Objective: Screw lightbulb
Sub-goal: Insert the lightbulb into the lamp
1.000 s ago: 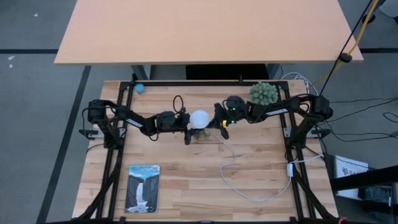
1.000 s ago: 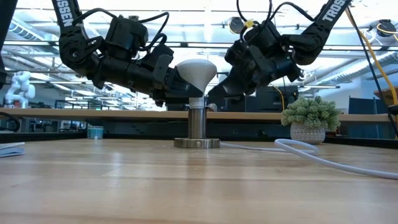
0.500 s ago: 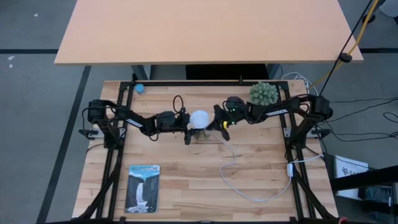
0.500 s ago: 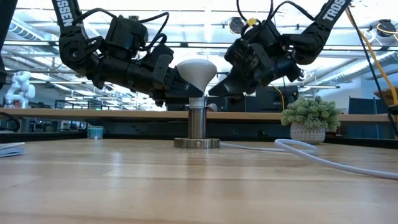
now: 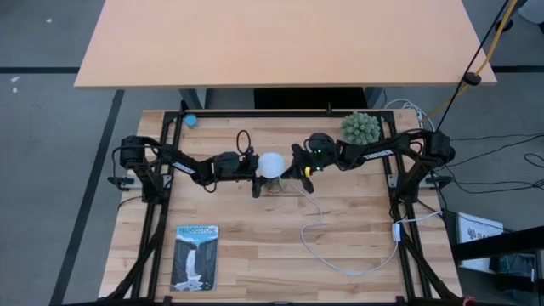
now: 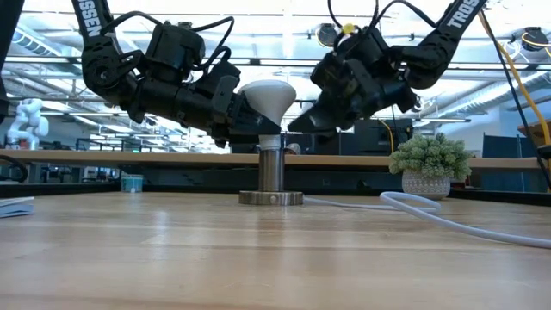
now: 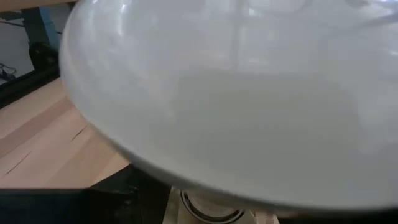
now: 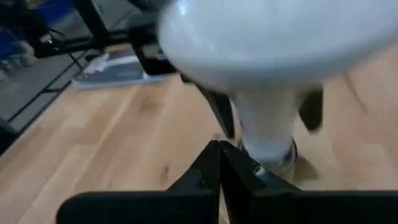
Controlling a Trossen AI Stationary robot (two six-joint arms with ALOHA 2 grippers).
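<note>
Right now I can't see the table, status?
Left end effector part open around neck of bulb seated in socket. Right end effector shut, beside the bulb's neck. Nothing blocking.

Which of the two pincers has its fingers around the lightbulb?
The left pincer: its fingers stand on both sides of the lightbulb neck. The right pincer is shut, its tip near the neck on the other side.

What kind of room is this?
Probably a robotics lab or workshop: a wooden workbench with two robot arms, open-plan desks behind it, and exposed ceiling beams.
</note>
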